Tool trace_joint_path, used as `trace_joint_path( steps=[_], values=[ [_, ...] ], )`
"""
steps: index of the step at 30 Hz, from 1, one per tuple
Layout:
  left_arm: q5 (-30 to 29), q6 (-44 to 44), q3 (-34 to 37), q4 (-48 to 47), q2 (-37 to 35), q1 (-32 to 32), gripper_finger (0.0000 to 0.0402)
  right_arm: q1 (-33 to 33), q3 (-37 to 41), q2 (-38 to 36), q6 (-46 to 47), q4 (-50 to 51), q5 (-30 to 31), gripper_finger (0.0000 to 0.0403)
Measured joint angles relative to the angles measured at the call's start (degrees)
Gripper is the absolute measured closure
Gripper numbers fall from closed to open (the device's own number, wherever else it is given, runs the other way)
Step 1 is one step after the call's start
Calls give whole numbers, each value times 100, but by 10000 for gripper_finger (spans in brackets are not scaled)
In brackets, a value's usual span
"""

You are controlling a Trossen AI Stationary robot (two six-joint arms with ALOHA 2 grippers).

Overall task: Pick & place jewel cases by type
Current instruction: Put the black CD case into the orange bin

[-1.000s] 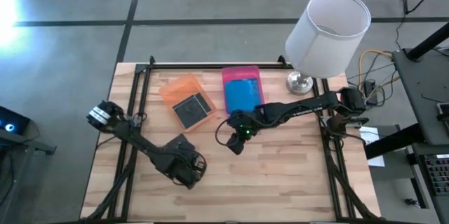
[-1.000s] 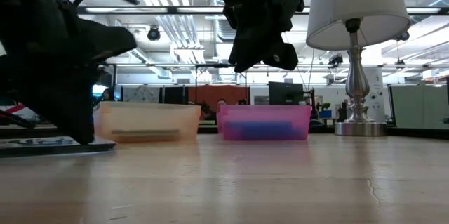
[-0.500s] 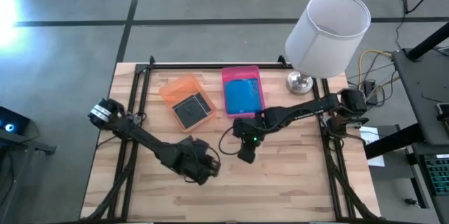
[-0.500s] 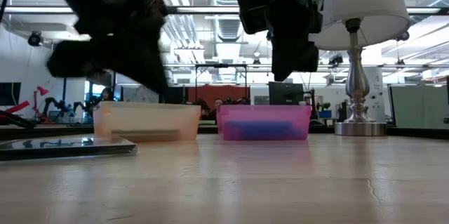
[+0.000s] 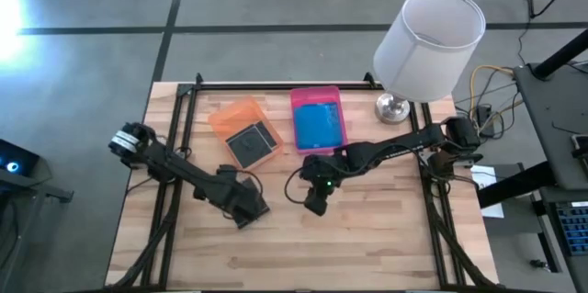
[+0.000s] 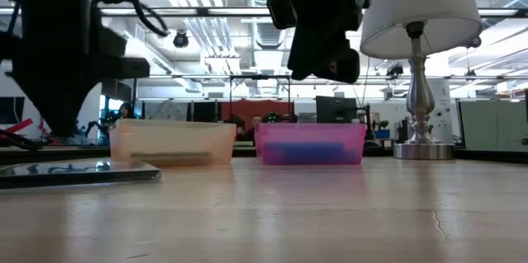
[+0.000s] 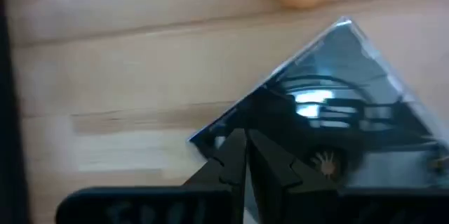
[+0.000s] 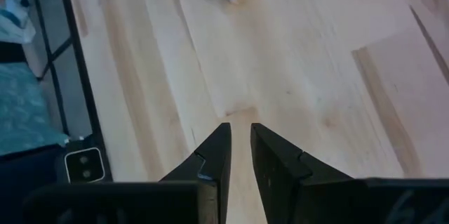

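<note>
The left gripper [image 7: 245, 155], fingers together, hovers over a dark case [image 7: 337, 112] on the table [image 5: 367, 238]; the right gripper [image 8: 238, 147], fingers almost together, hangs empty.

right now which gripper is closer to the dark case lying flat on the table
Left. The left gripper hovers right over the dark jewel case, its closed fingers at the case's edge. The right gripper hangs apart from it near the table's middle.

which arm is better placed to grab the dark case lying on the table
Left. The left claw hangs right over the dark jewel case lying flat on the table, fingers nearly together at its edge. The right claw hovers over bare wood, holding nothing.
</note>
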State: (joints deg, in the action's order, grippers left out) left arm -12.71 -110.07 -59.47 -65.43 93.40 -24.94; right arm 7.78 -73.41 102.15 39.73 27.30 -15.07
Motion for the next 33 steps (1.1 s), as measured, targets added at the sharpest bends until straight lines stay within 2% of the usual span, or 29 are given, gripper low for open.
trace_joint_path(
  steps=[3,7,10,17,22,27,33],
  values=[
    [-56,-207,486,442,-436,140,401,26,8,0,4,-1,2,351],
    [-79,-314,1057,459,-936,328,401,88,34,2,10,-4,5,351],
    [-76,-258,1454,837,-1243,492,401,114,44,16,16,-69,48,351],
    [28,-97,2285,1997,-1386,657,401,178,56,22,159,-124,156,351],
    [123,219,2324,2030,-1382,598,401,292,114,137,723,-491,-298,351],
    [434,352,2199,2370,-1360,405,401,385,153,765,1704,-1339,-453,349],
    [531,133,2042,2715,-1171,-151,401,385,114,1422,2445,-2241,-498,304]
  ],
)
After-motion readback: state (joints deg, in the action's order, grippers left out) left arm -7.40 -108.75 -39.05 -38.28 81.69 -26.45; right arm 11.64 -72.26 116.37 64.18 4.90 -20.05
